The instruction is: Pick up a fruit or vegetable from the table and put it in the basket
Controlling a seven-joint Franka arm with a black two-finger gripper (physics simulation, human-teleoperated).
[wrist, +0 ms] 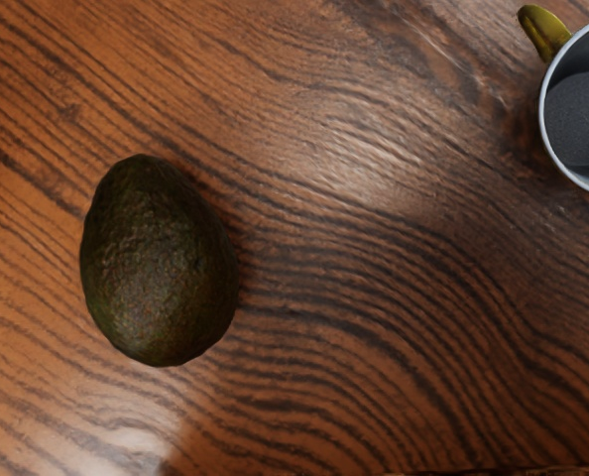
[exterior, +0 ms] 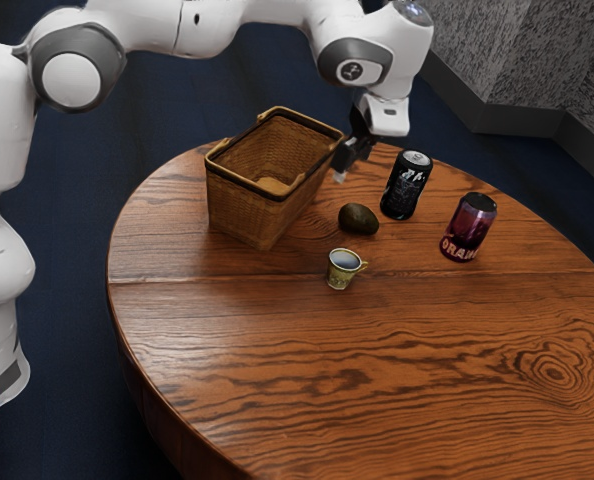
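I'm at the reaching step, and my fingers (exterior: 340, 175), wide or narrow I can't tell, must go down to the avocado (exterior: 358, 219), at their six o'clock in the exterior view.

And it's the round, yellow-handled cup (wrist: 582, 119) sliced by the wrist view's edge, round brown wooden table (exterior: 377, 400) cropped too
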